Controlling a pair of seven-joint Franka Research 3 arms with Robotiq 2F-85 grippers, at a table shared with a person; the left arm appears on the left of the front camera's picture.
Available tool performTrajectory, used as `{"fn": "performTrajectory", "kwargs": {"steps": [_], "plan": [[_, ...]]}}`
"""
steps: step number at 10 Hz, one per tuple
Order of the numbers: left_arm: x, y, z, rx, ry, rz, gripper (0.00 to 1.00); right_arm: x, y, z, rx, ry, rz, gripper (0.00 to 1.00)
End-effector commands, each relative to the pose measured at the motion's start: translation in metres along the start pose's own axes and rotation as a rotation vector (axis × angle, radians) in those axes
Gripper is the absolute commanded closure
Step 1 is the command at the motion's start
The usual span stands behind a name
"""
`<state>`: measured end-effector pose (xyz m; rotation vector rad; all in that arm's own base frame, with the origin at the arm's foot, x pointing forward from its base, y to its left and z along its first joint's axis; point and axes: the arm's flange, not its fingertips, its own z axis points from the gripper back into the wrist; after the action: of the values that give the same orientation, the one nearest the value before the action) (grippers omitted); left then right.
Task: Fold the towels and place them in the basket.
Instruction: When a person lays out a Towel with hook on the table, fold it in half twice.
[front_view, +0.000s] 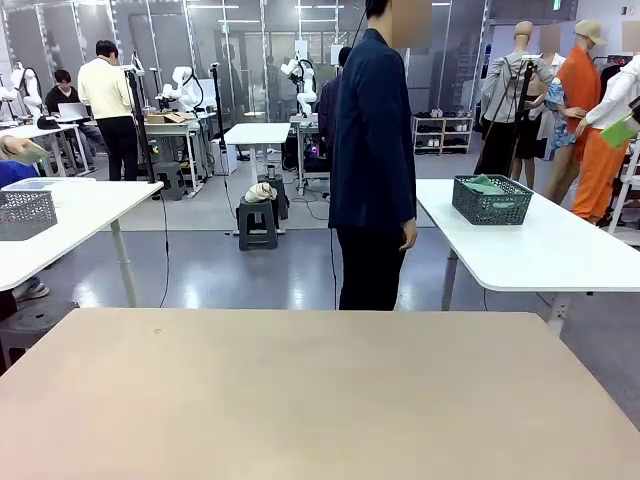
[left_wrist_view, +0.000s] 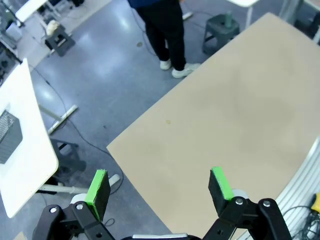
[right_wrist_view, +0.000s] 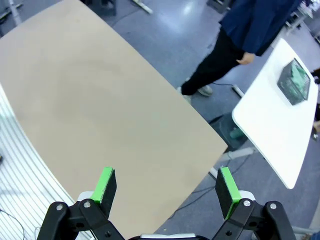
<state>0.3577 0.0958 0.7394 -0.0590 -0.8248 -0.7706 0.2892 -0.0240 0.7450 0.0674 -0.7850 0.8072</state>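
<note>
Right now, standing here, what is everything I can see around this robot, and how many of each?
work table: one, beige, right in front of the robot
right side table: one, white, beyond the work table on the right
basket: one, dark grey mesh, on the right side table
towel: one, green, lying in the basket
left side table: one, white, beyond the work table on the left
second basket: one, grey mesh, on the left side table
people: several, one in a dark blue jacket, black trousers, standing at the work table's far edge
left gripper: one, black, green pads, open above the work table
right gripper: one, black, green pads, open above the work table
</note>
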Motion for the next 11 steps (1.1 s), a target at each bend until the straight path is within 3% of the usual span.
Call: {"fn": "performTrajectory", "kwargs": {"steps": [1, 6, 9, 10, 11], "plan": [[0.008, -0.009, 0.002, -0.077, -0.03, -0.058, 0.0, -0.003, -0.002, 0.013, 0.075, -0.02, 0.045, 0.0], [0.03, -0.034, -0.002, -0.124, -0.051, -0.125, 0.0, -0.014, 0.003, 0.027, 0.11, 0.011, 0.052, 0.0], [0.034, -0.045, -0.01, -0.053, 0.052, -0.099, 0.0, -0.009, 0.008, 0.023, 0.093, 0.018, 0.033, 0.0], [0.034, -0.039, -0.01, -0.103, -0.038, -0.116, 0.0, -0.009, 0.008, 0.023, 0.093, 0.018, 0.033, 0.0], [0.034, -0.039, -0.01, -0.103, -0.038, -0.116, 0.0, -0.009, 0.008, 0.023, 0.093, 0.018, 0.033, 0.0]]}}
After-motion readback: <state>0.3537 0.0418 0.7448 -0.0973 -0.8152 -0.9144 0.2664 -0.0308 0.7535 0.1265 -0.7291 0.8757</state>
